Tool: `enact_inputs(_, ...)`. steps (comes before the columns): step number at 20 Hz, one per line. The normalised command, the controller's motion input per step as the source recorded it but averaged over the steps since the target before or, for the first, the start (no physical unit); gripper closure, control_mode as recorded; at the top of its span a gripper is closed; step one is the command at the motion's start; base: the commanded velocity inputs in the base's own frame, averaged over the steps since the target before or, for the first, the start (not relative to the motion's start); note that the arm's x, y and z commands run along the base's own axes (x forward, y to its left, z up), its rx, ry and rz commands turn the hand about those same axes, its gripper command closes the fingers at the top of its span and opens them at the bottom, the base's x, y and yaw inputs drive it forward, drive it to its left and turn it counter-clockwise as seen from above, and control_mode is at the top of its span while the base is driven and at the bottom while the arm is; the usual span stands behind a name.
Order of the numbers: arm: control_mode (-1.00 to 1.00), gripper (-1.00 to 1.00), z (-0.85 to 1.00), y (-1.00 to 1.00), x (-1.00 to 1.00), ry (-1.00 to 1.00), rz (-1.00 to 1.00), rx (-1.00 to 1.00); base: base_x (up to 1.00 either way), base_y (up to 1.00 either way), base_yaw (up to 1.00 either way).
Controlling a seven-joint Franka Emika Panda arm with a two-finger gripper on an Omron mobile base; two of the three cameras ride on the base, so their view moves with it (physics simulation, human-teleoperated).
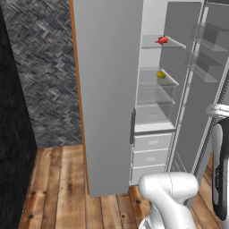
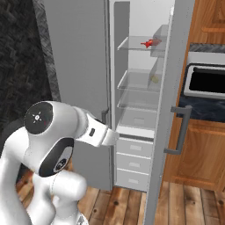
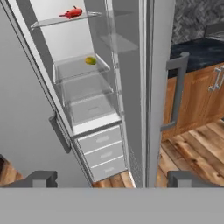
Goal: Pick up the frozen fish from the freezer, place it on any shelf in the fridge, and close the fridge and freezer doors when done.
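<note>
The red-orange frozen fish lies on the top glass shelf of the open compartment, the fridge. Its door stands wide open to the right, with a bar handle. The grey freezer door on the left looks shut; its inside is hidden. My gripper is open and holds nothing. It hangs well back from the shelves, high above the level of the drawers, far from the fish.
A yellow-green round item sits on the second glass shelf. Pale drawers fill the compartment's bottom. Wooden cabinets and a dark counter stand to the right of the open door. The floor is wood.
</note>
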Motion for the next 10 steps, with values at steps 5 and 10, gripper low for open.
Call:
enact_inputs(5,-1.0,-1.0,0.0,-1.0,-1.0,0.12,-0.01,0.03,0.0,0.0,0.0)
enact_inputs(10,-1.0,-1.0,0.0,-1.0,-0.68,0.05,-0.03,0.0,0.0,0.0,0.0)
